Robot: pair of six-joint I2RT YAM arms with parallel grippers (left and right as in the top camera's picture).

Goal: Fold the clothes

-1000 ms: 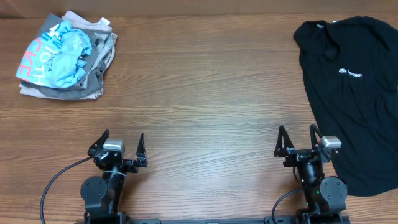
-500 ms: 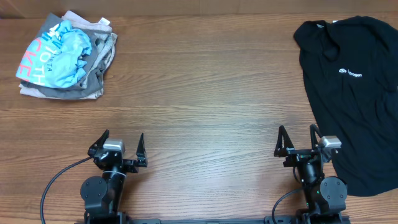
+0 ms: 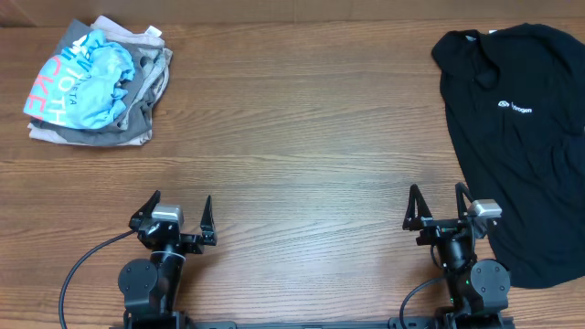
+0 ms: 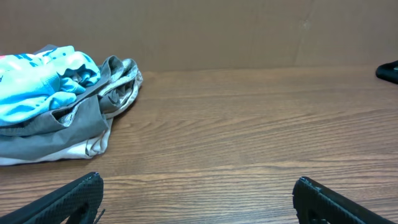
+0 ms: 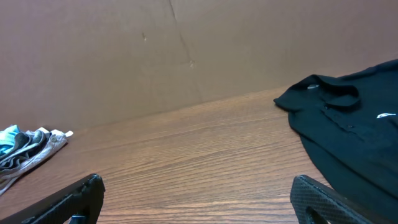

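Note:
A black T-shirt (image 3: 526, 128) with a small white chest logo lies spread at the table's right side; it also shows in the right wrist view (image 5: 354, 124). A crumpled pile of light blue, pink-lettered and grey clothes (image 3: 96, 82) sits at the far left; it also shows in the left wrist view (image 4: 56, 102). My left gripper (image 3: 175, 211) is open and empty near the front edge, its fingers low in its wrist view (image 4: 196, 190). My right gripper (image 3: 437, 205) is open and empty, just left of the black shirt's lower edge, and shows in its wrist view (image 5: 196, 190).
The wooden table (image 3: 302, 137) stretches between the two clothing groups. A brown cardboard wall (image 5: 155, 50) stands behind the table. A black cable (image 3: 87, 260) runs from the left arm's base.

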